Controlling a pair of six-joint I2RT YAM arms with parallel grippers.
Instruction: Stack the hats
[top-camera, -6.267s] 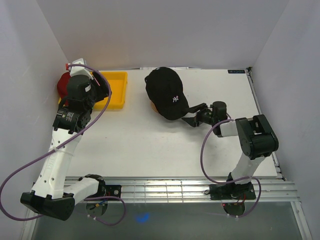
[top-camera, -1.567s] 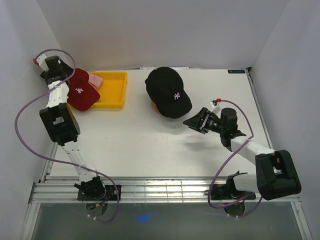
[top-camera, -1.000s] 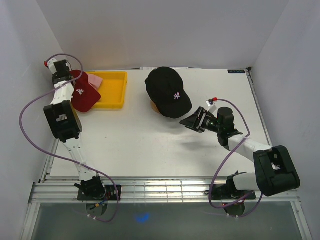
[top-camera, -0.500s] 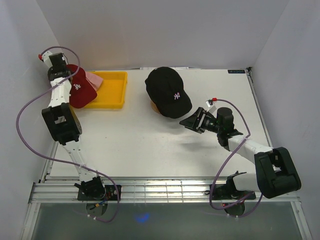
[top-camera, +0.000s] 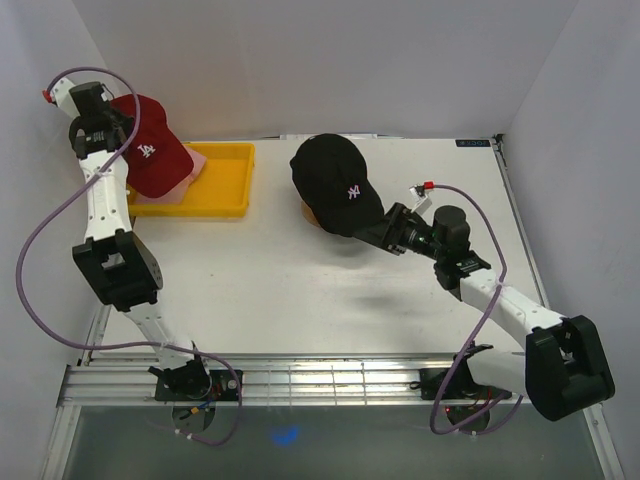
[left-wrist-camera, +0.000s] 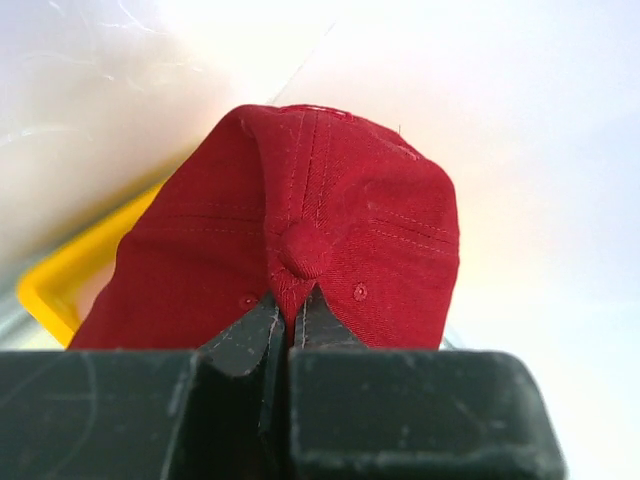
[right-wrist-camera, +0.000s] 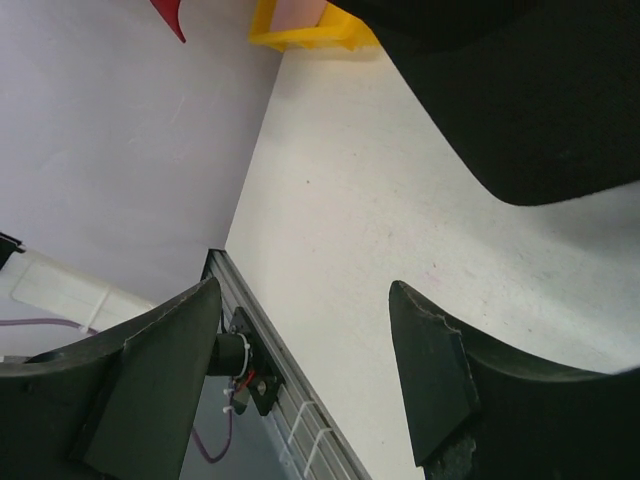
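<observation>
A red hat (top-camera: 150, 150) hangs in the air over the left end of the yellow tray (top-camera: 225, 185). My left gripper (top-camera: 115, 135) is shut on it; in the left wrist view the jaws (left-wrist-camera: 288, 305) pinch the crown fabric of the red hat (left-wrist-camera: 320, 220) just below its top button. A pink hat (top-camera: 196, 160) lies in the tray, mostly hidden beneath the red one. A black hat (top-camera: 335, 185) sits on a wooden stand (top-camera: 311, 216) at the middle back. My right gripper (top-camera: 378, 230) stands open just right of its brim (right-wrist-camera: 520, 100), holding nothing (right-wrist-camera: 305, 300).
White walls close in the table on the left, back and right. The left arm reaches up close to the left wall. An aluminium rail (top-camera: 330, 375) runs along the near edge by both arm bases.
The left arm has lifted the red hat higher and a little back, off the tray. The right gripper has moved up and left, closer to the black hat's brim, still open.
</observation>
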